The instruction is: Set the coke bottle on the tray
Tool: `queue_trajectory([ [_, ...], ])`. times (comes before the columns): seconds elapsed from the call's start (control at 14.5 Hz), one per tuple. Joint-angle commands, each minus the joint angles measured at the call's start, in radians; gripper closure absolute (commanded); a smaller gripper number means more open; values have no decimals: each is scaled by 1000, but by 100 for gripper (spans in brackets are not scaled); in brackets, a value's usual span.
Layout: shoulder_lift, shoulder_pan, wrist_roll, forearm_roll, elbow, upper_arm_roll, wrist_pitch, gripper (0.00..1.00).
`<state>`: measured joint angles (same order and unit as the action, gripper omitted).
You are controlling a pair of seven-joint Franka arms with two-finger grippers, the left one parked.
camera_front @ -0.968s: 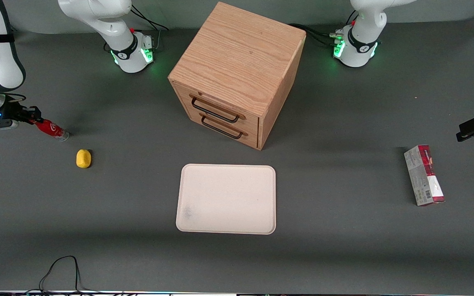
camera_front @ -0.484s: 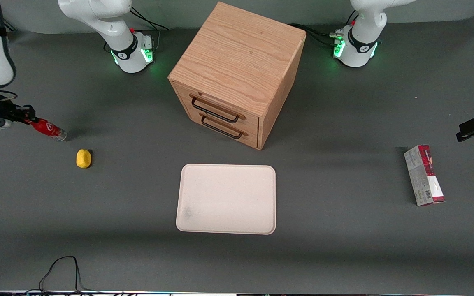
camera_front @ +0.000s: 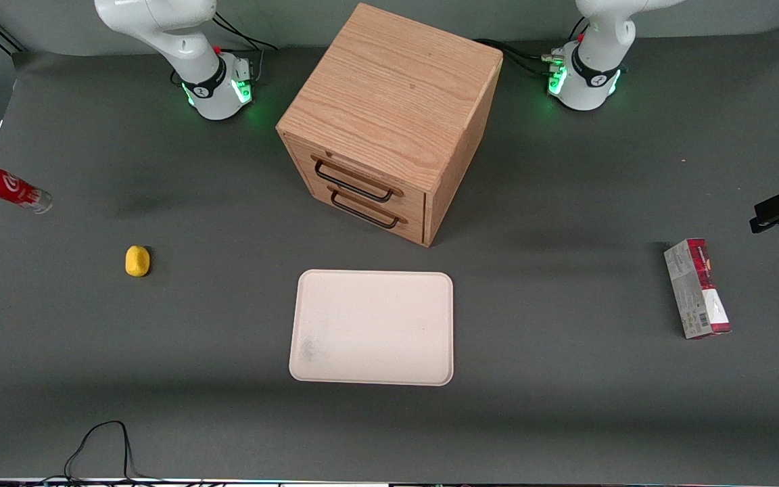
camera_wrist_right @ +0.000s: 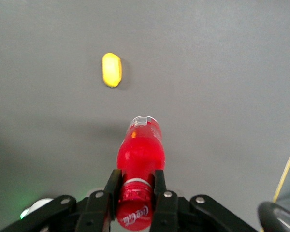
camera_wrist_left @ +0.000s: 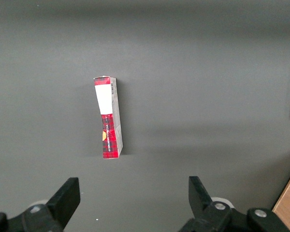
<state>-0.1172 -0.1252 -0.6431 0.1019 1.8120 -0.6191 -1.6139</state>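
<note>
the coke bottle [camera_wrist_right: 139, 171] is pinched at the neck by the gripper [camera_wrist_right: 135, 191], jaws closed tight just under the cap. it's held in the air at the working arm's end of the table, long axis tilted, clear base pointing out from the jaws. the tray [camera_front: 372, 327] sits well apart, toward the middle. in the front view the gripper is cut off at the edge.

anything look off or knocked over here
Nothing spilled or damaged. The bottle isn't upright: the gripper clamps its neck, holding it tilted in the air at the working arm's end of the table. The carton lies flat at the parked arm's end. The tray has a faint grey smudge.
</note>
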Motion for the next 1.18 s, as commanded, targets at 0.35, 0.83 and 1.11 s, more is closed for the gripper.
queue_trajectory([
  [0.35,31,-46,-21,-8,-335,16,235,100],
  [0.83,286,-336,158,-91,-606,32,241,100],
  [1.11,506,-338,363,-232,-868,140,321,100],
])
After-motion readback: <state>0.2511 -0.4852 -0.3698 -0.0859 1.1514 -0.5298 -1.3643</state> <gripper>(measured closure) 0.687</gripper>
